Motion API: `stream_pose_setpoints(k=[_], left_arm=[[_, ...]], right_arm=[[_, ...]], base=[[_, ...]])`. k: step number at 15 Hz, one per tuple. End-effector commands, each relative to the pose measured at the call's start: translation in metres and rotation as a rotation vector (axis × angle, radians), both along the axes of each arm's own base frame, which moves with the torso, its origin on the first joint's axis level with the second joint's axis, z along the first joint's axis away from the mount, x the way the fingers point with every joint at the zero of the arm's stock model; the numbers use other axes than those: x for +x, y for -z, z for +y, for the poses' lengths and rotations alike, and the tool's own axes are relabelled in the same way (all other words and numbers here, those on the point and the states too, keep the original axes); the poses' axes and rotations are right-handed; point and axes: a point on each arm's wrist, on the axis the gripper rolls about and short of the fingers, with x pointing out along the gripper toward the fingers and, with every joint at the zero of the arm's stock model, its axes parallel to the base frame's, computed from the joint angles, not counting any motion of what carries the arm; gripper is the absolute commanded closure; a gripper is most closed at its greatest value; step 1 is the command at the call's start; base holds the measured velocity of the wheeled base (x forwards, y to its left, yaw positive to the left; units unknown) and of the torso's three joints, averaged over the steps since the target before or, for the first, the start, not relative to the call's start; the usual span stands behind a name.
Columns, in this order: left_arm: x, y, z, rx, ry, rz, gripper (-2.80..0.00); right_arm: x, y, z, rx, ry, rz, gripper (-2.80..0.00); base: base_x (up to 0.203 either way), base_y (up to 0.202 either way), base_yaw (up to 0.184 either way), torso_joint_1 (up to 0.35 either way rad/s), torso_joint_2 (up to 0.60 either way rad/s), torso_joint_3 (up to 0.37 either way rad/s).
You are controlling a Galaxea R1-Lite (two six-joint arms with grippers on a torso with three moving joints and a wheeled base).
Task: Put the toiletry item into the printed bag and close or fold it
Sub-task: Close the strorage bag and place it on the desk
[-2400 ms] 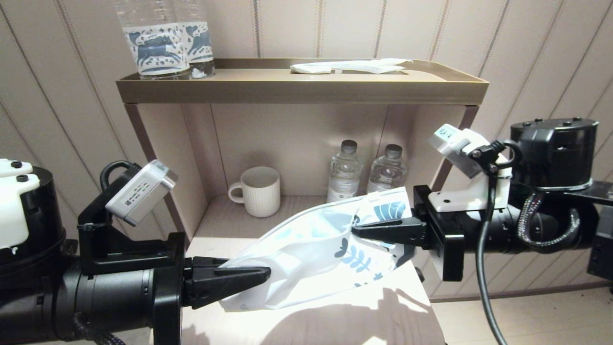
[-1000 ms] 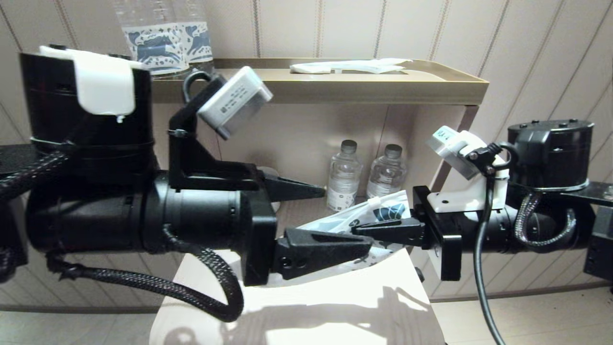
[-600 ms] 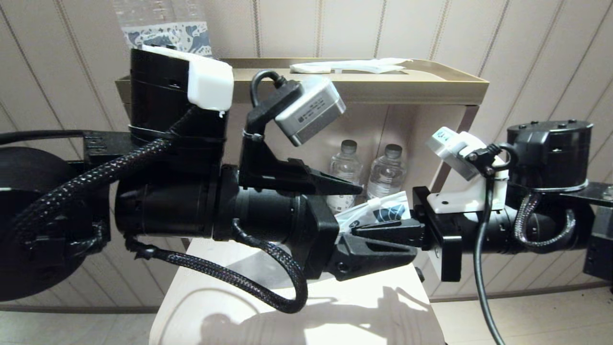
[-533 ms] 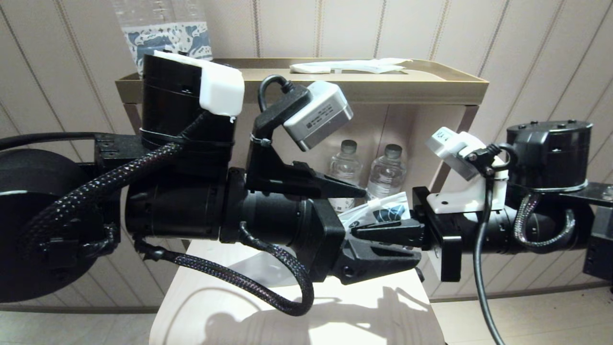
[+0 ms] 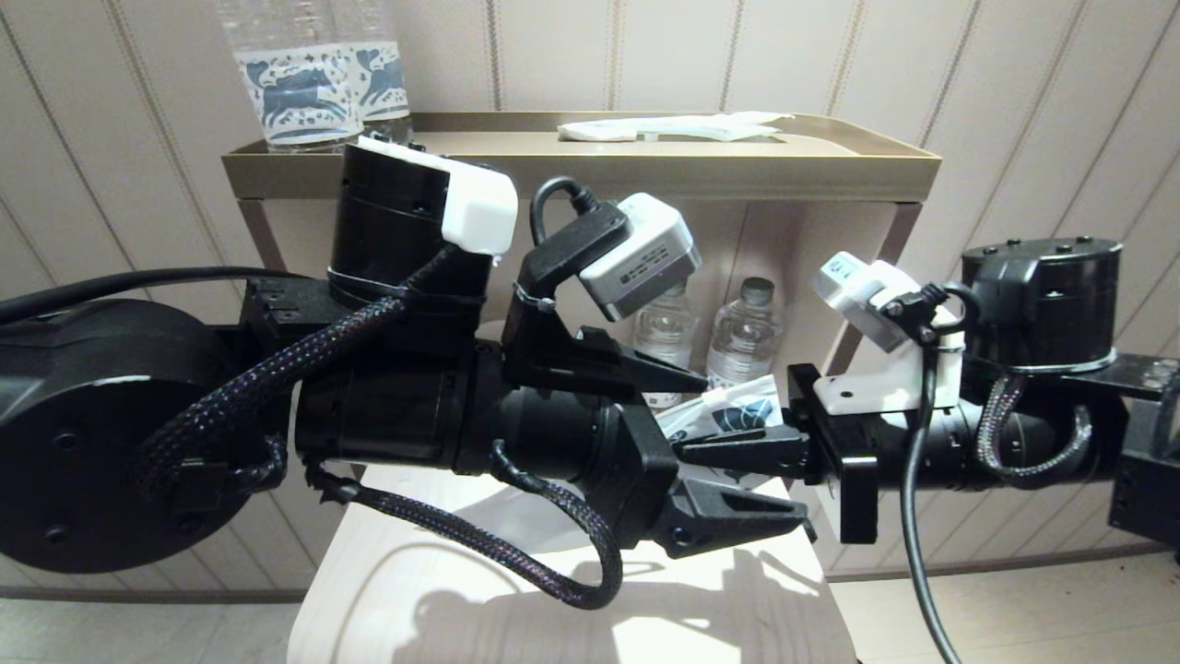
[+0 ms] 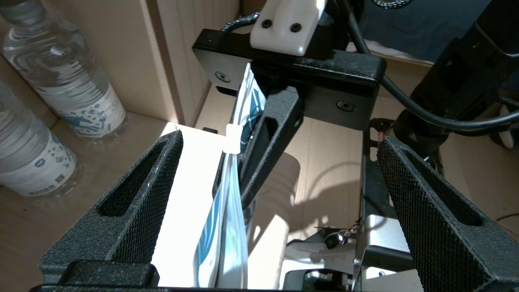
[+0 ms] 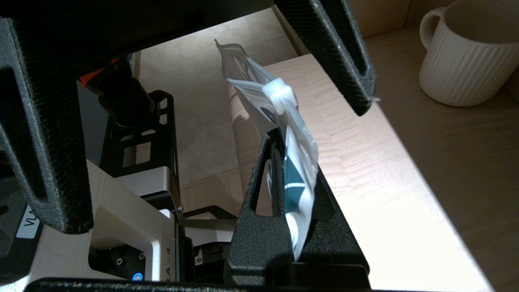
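Observation:
The printed bag (image 5: 728, 412), white with teal leaf motifs, hangs edge-on above the table, pinched at its top corner by my right gripper (image 5: 687, 449), which is shut on it. A white zip slider (image 6: 234, 138) sits on the bag's top edge just ahead of the right fingertips (image 7: 275, 140). My left gripper (image 5: 756, 454) is open and faces the right one. Its fingers (image 6: 138, 202) straddle the bag (image 6: 229, 211) without touching it, and the bag is closer to one finger. The toiletry item is not visible.
A shelf unit (image 5: 590, 171) stands behind, with label-printed bottles (image 5: 313, 83) and a plain white packet (image 5: 673, 127) on top. Small water bottles (image 5: 747, 327) stand in its cubby, beside a ribbed white mug (image 7: 466, 61). The pale tabletop (image 5: 572, 609) lies below both grippers.
My left gripper let go of the bag's lower corner, rose, opened wide and moved right until its fingers straddle the bag by the right gripper. The right gripper kept its hold.

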Motion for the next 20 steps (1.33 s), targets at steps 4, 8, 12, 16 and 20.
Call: stream_pose_setpoints(k=[4,8,12,16,20], left_arm=[[0.0014,-0.0032,-0.0014,-0.008,-0.011,-0.012,-2.8],[0.0037,-0.0042,-0.0043,-0.011,-0.012,-0.015,-2.8],[0.0034,-0.0049,-0.0033,-0.009,-0.027,-0.019,-2.8],[0.0025,-0.007,-0.0024,-0.003,-0.037,-0.035,0.0],[0.0021,-0.0092,-0.002,0.017,-0.033,-0.033,0.0]], right_arm=[[-0.0002,0.0013,0.0012,-0.001,-0.009,0.003,0.0],[-0.0026,-0.001,0.0004,0.003,-0.011,-0.005,0.0],[-0.0032,-0.0014,0.0005,0.004,-0.014,-0.008,0.0],[-0.0028,0.0001,0.0007,0.002,-0.014,-0.004,0.0],[-0.0035,-0.0003,0.0004,0.003,-0.014,-0.006,0.0]], base=[[0.0,0.0,0.0,0.0,0.0,0.0],[0.0,0.0,0.0,0.0,0.0,0.0],[0.0,0.0,0.0,0.0,0.0,0.0],[0.0,0.0,0.0,0.0,0.0,0.0],[0.0,0.0,0.0,0.0,0.0,0.0]])
